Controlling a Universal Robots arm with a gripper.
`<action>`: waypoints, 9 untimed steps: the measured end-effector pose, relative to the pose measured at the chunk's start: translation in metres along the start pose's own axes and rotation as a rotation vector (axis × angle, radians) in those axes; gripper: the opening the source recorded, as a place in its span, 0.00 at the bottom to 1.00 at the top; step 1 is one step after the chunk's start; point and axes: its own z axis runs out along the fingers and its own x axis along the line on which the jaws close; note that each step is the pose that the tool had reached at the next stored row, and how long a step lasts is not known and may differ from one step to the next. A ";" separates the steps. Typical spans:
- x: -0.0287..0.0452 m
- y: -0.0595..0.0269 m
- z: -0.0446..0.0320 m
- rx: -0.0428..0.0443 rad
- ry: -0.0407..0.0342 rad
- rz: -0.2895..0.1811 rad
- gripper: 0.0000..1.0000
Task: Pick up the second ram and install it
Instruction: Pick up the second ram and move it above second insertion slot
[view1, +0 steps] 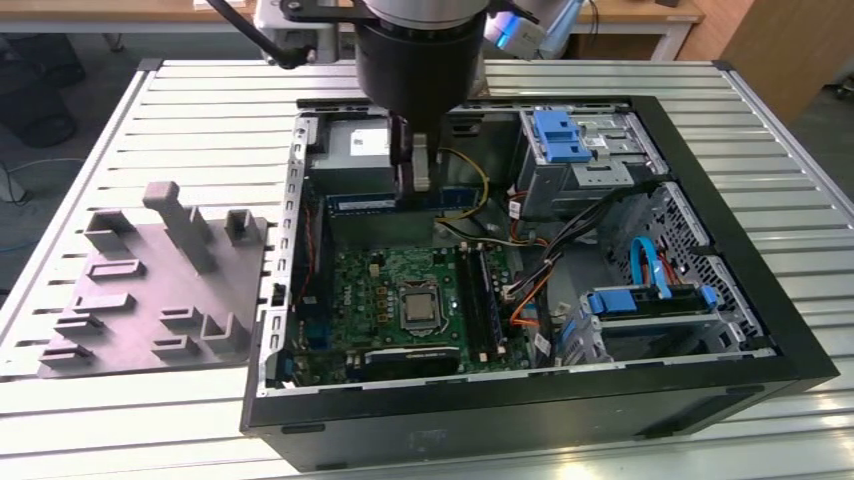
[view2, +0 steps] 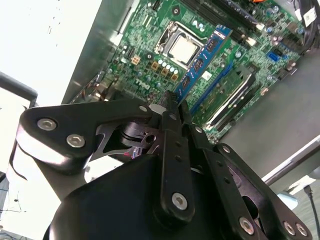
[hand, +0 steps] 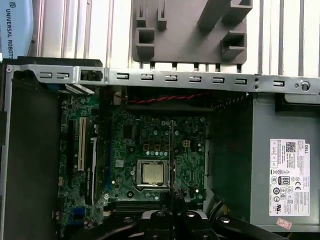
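Note:
My gripper (view1: 420, 186) hangs above the open computer case (view1: 747, 270), shut on the second ram (view1: 363, 204). The ram is a thin blue-green stick lying level, just in front of the power supply and above the green motherboard (view1: 367, 290). In the second wrist view the ram (view2: 202, 57) sticks out from the gripper (view2: 170, 102) over the CPU socket (view2: 181, 47). In the first wrist view the ram shows edge-on as a thin dark line (hand: 172, 150) beside the CPU socket (hand: 151, 172). The long black ram slots (view1: 486, 292) lie at the exterior view's right of the CPU socket (view1: 420, 305).
A grey fixture tray (view1: 147, 280) with upright holders sits on the slatted table at the exterior view's left of the case. Inside the case are the power supply (view1: 354, 145), blue drive bays (view1: 561, 135) and loose cables (view1: 534, 250). The case walls stand below the arm.

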 end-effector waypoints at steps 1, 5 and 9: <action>0.0001 -0.0016 0.0017 -0.0003 0.0000 0.000 0.14; 0.0006 -0.0069 0.0086 -0.0013 0.0000 0.000 0.14; 0.0010 -0.0095 0.0158 -0.0016 0.0001 0.000 0.14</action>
